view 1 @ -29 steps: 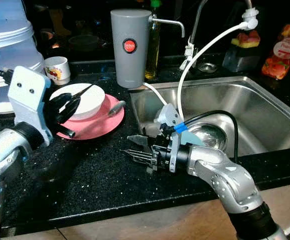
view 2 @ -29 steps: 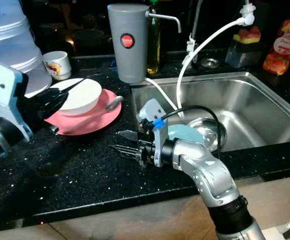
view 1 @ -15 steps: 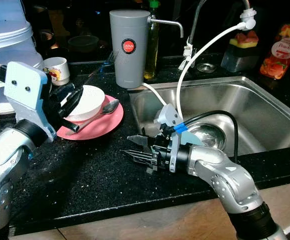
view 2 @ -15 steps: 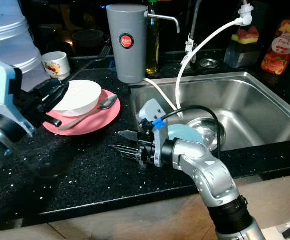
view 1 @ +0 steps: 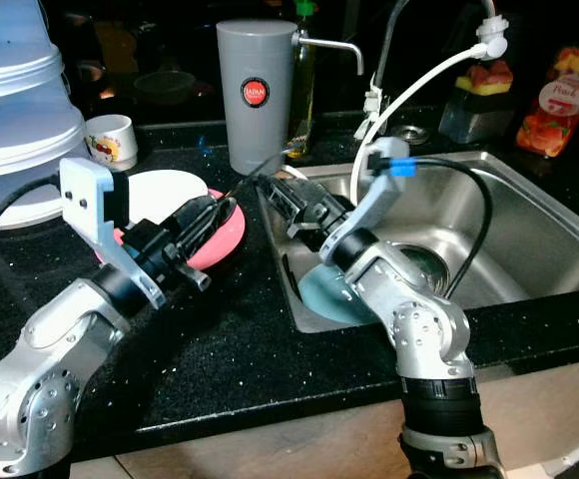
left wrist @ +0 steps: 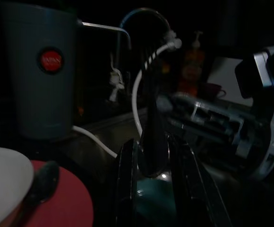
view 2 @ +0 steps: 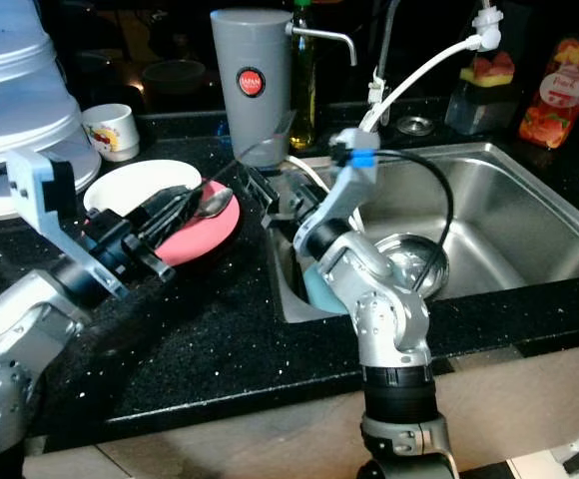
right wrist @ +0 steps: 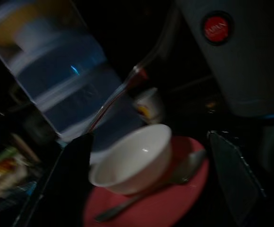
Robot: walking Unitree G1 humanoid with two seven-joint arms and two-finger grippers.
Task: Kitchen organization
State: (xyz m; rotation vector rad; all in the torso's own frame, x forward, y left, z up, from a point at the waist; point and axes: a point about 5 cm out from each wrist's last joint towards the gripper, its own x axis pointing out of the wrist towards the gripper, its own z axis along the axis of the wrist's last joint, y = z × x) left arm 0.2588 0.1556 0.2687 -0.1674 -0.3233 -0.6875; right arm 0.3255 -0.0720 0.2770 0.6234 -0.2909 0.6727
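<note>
Utensil (left wrist: 151, 142): your left pincer has it clamped by the rounded end. Its tined head slants up towards the grey canister, above the edge of the pink plate.
Table (view 1: 230, 329): you have a black speckled top carrying the dishes, with the sink set into it on your right.
Sink (view 1: 529, 220): it is steel. A teal round piece (view 1: 319, 294) leans in its near left corner, and a white hose (view 1: 419, 80) arcs over it.
Clear tubs (view 1: 20, 100): you find them stacked at the far left of the table.
Grey canister (view 1: 255, 95): it stands upright at the back, just beside the sink's corner.
Pink plate (view 1: 228, 232): it lies on the table, left of the sink.
White bowl (view 1: 160, 190): it sits on the pink plate.
Left pincer (view 1: 210, 215): you have it closed on the utensil, low over the plate, pointing at the sink.
Right pincer (view 1: 282, 205): your fingers are spread wide and hold nothing. It hangs at the sink's left rim, facing the left pincer and near it.
Cup (view 1: 110, 138): it is small and white, behind the bowl.
Spoon (right wrist: 175, 177): it lies on the plate against the bowl.
</note>
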